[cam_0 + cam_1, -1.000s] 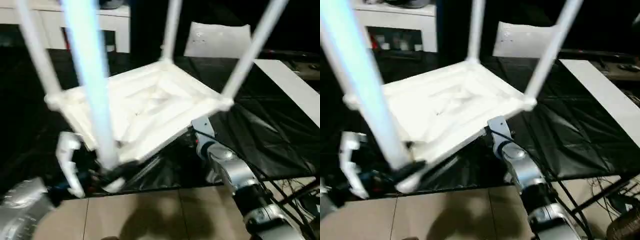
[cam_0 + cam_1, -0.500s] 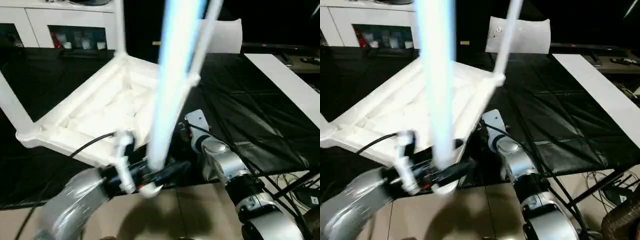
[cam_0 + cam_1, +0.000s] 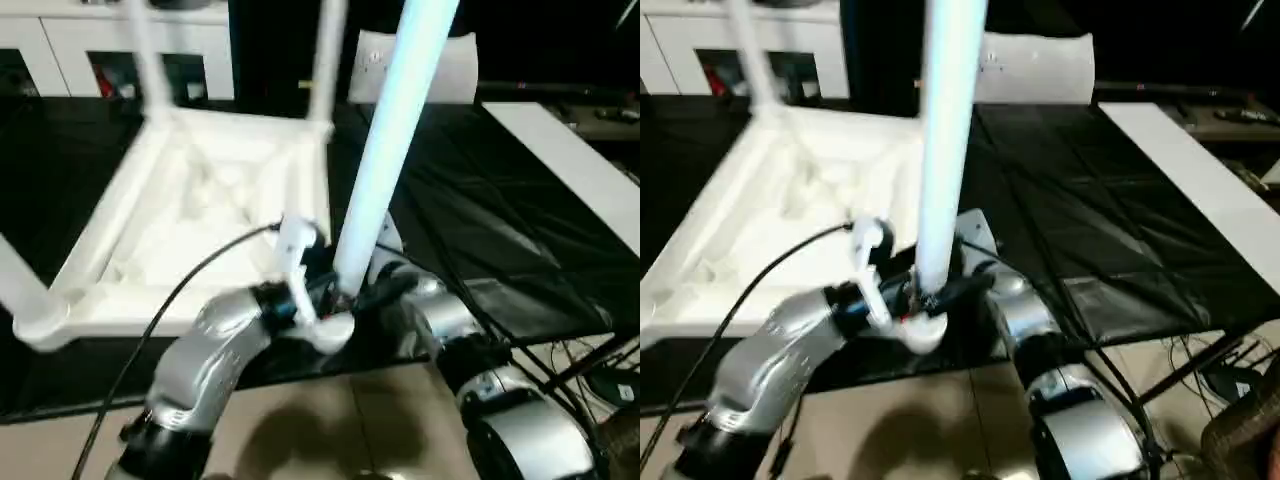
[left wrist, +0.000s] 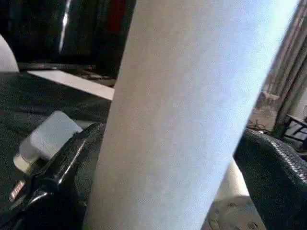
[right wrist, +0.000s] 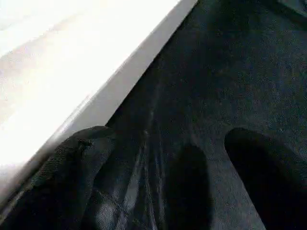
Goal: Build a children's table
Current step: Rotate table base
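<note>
The children's table lies upside down on the black-covered bench, its ribbed white tabletop (image 3: 190, 200) facing up with legs standing out of the corner sockets. My left gripper (image 3: 335, 300) is shut on the nearest leg (image 3: 385, 150) just above its socket. In the left wrist view that leg (image 4: 192, 120) spans the whole gap between the black fingers (image 4: 62, 163). My right gripper (image 5: 165, 139) is open beside the tabletop's near edge (image 5: 96, 86), with only black cloth between its fingers. Two rear legs (image 3: 325, 60) rise at the back.
A flat white sheet (image 3: 440, 65) stands at the back and a white board (image 3: 570, 160) lies along the bench's right side. White cabinets (image 3: 60, 50) are behind on the left. Tiled floor (image 3: 330, 420) and cables (image 3: 590, 370) lie in front of the bench.
The table has swung round on the bench. The leg in my left gripper has moved from the left to right of centre, and my left arm went with it. The right arm barely moved.
</note>
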